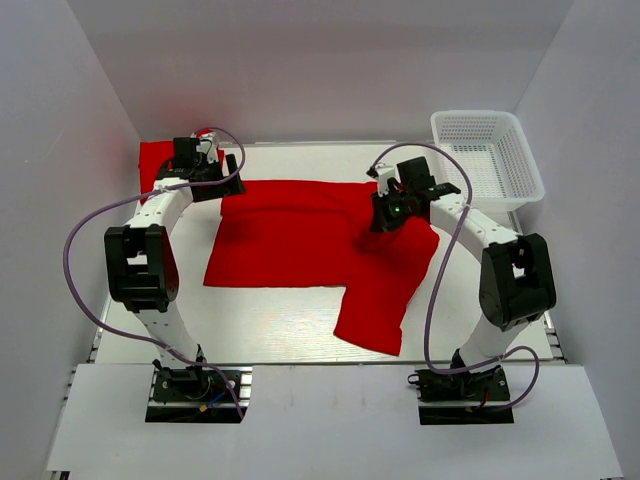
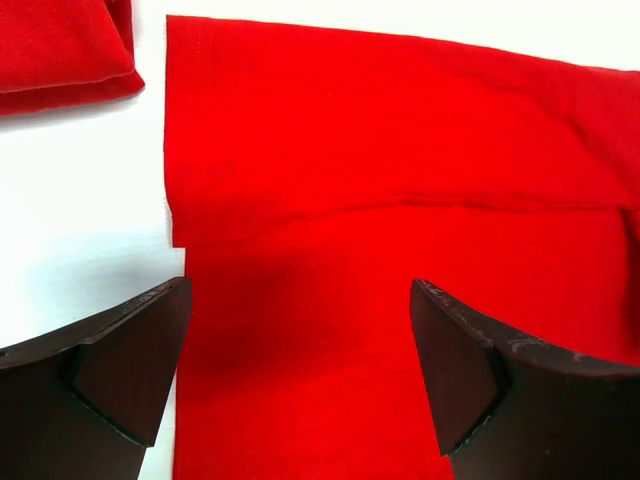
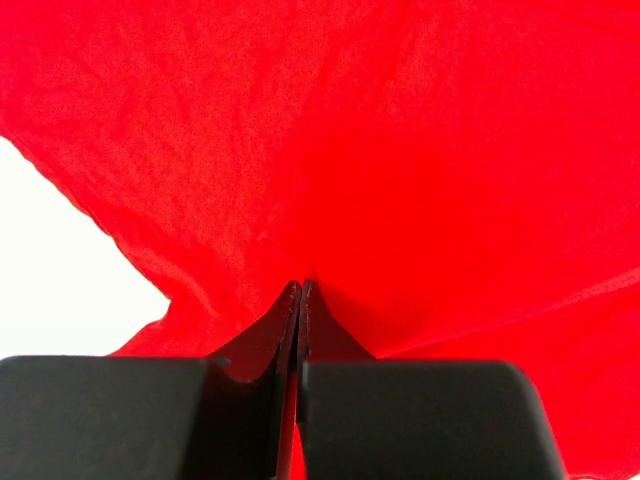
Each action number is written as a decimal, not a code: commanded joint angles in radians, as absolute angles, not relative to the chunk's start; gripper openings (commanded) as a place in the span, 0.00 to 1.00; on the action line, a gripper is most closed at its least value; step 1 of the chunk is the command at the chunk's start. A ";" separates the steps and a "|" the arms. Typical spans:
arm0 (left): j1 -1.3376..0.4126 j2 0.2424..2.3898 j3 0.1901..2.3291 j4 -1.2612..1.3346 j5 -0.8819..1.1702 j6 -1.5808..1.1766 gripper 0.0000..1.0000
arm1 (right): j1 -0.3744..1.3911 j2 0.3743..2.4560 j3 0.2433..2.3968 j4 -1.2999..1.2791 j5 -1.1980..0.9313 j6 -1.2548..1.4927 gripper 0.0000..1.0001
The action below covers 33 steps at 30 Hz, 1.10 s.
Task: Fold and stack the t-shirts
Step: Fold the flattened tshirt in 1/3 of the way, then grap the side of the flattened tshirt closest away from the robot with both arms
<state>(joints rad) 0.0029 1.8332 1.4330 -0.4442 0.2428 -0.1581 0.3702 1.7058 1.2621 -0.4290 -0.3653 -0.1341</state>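
In the middle of the bench (image 1: 270, 320) a red t-shirt (image 1: 300, 240) lies spread out. The right gripper (image 3: 301, 290) has its fingers pressed together, pinching a bit of cloth on the shirt's right side. The left gripper (image 2: 300, 288) hangs over its left edge, fingers spread wide, holding nothing. A folded t-shirt (image 1: 155, 158) sits in the far left corner, and a white basket (image 1: 480, 125) in the far right one.

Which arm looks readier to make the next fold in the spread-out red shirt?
Probably the right arm: the right hand is pinched shut on the shirt, ready to lift and fold it. The left hand hangs open over the shirt's edge, gripping nothing.
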 commanded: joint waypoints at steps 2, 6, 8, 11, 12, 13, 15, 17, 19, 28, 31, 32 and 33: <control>0.008 1.761 1.431 -0.439 0.230 -0.164 1.00 | 0.364 1.698 1.279 -0.488 -0.440 -0.164 0.00; 0.008 1.761 1.422 -0.449 0.212 -0.164 1.00 | 0.365 1.750 1.276 -0.545 -0.485 -0.204 0.29; 0.008 1.761 1.422 -0.459 0.212 -0.164 1.00 | 0.368 1.764 1.264 -0.517 -0.531 -0.210 0.74; 0.008 1.761 1.413 -0.468 0.202 -0.173 1.00 | 0.370 1.775 1.276 -0.514 -0.568 -0.209 0.90; 0.008 1.761 1.413 -0.478 0.193 -0.184 1.00 | 0.368 1.767 1.287 -0.511 -0.558 -0.200 0.90; 0.008 1.752 1.404 -0.479 0.184 -0.184 1.00 | 0.367 1.763 1.290 -0.491 -0.552 -0.190 0.90; 0.008 1.726 1.381 -0.488 0.170 -0.205 1.00 | 0.364 1.723 1.289 -0.459 -0.503 -0.152 0.90; 0.008 1.706 1.342 -0.488 0.158 -0.236 1.00 | 0.362 1.686 1.267 -0.424 -0.413 -0.093 0.90; 0.008 1.674 1.292 -0.500 0.147 -0.261 1.00 | 0.359 1.658 1.252 -0.417 -0.373 -0.055 0.90; 0.008 1.369 0.950 -0.595 0.012 -0.515 1.00 | 0.345 1.415 1.040 -0.466 -0.074 0.235 0.90; 0.008 1.264 0.845 -0.606 -0.035 -0.552 1.00 | 0.347 1.310 0.954 -0.506 -0.095 0.267 0.90; 0.008 1.250 0.825 -0.606 -0.058 -0.563 1.00 | 0.351 1.272 0.899 -0.514 -0.097 0.279 0.90; 0.008 1.240 0.793 -0.606 -0.058 -0.563 1.00 | 0.354 1.253 0.879 -0.515 -0.122 0.278 0.90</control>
<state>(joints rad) 0.0032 1.2976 0.8448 -0.6003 0.0059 -0.4976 0.3470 1.3308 0.9337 -0.4805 -0.1291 0.2077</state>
